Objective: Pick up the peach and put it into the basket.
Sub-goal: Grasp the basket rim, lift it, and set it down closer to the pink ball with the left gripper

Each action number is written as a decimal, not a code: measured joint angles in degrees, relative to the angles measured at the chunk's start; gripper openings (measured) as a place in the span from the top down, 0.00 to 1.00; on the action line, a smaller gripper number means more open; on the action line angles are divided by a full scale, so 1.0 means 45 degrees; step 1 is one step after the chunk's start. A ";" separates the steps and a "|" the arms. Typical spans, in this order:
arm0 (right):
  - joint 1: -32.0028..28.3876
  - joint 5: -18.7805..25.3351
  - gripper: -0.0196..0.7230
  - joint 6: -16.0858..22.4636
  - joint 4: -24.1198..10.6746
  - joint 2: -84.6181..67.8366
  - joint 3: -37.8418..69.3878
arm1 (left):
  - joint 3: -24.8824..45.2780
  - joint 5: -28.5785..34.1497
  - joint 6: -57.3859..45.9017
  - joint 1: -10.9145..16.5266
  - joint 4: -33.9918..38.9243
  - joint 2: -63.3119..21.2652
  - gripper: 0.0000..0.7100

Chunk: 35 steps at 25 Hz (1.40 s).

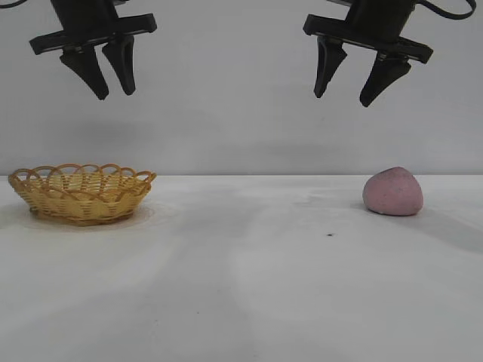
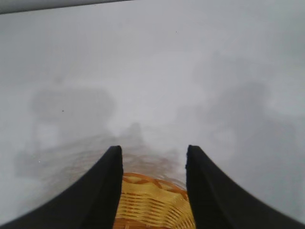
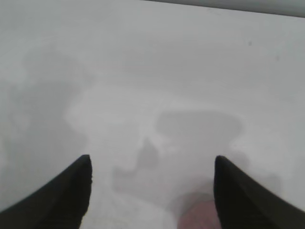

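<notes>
The dusty pink peach (image 1: pixel 392 191) lies on the white table at the right. A blurred edge of the peach (image 3: pixel 200 217) shows in the right wrist view. The yellow wicker basket (image 1: pixel 81 192) with an orange-brown looped rim stands at the left and holds nothing that I can see. My right gripper (image 1: pixel 346 96) hangs high above the table, up and a little left of the peach, open and empty. My left gripper (image 1: pixel 114 92) hangs high above the basket, slightly open and empty. The basket (image 2: pixel 152 202) shows between its fingers in the left wrist view.
The white table (image 1: pixel 241 271) runs across the whole view with a plain grey wall behind. A tiny dark speck (image 1: pixel 330 234) lies on the table in front of the peach.
</notes>
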 joint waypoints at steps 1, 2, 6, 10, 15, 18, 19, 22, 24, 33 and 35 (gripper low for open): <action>0.0000 0.0000 0.35 0.0000 0.0000 0.0000 0.0000 | 0.0000 0.0000 0.0000 0.0000 0.0000 0.0000 0.64; 0.0000 0.0000 0.35 0.0000 0.0020 0.0000 0.0000 | 0.0000 0.0000 0.0000 0.0000 0.0000 0.0000 0.64; 0.0000 0.0000 0.35 -0.0023 0.0062 0.0000 0.0000 | 0.0000 0.0000 0.0000 0.0000 0.0000 0.0000 0.64; 0.0000 0.0000 0.35 -0.0023 0.0091 0.0000 0.0000 | 0.0000 0.0000 0.0000 0.0000 0.0000 0.0000 0.64; 0.0000 0.0257 0.35 -0.0106 0.0111 0.0000 0.0000 | -0.0011 0.0676 0.0000 0.0255 0.0490 0.0080 0.64; 0.0000 0.0339 0.35 -0.0159 0.0111 0.0000 0.0000 | 0.0020 0.1207 0.0000 0.0636 0.1188 0.0316 0.64; 0.0000 0.0339 0.35 -0.0183 0.0111 0.0000 0.0000 | 0.0122 0.1354 0.0000 0.0701 0.1404 0.0390 0.64; 0.0000 0.0366 0.35 -0.0210 0.0137 0.0000 0.0000 | 0.0623 0.1693 0.0000 0.0986 0.1702 0.0524 0.64; 0.0000 0.0367 0.35 -0.0240 0.0139 0.0000 0.0000 | 0.1085 0.1693 0.0000 0.1071 0.1830 0.0595 0.64; 0.0000 0.0367 0.35 -0.0294 0.0234 0.0000 0.0000 | 0.1746 0.1583 0.0031 0.1096 0.2052 0.1118 0.64; 0.0000 0.0367 0.35 -0.0326 0.0242 0.0000 0.0000 | 0.1746 0.1443 0.0031 0.1122 0.2052 0.1205 0.64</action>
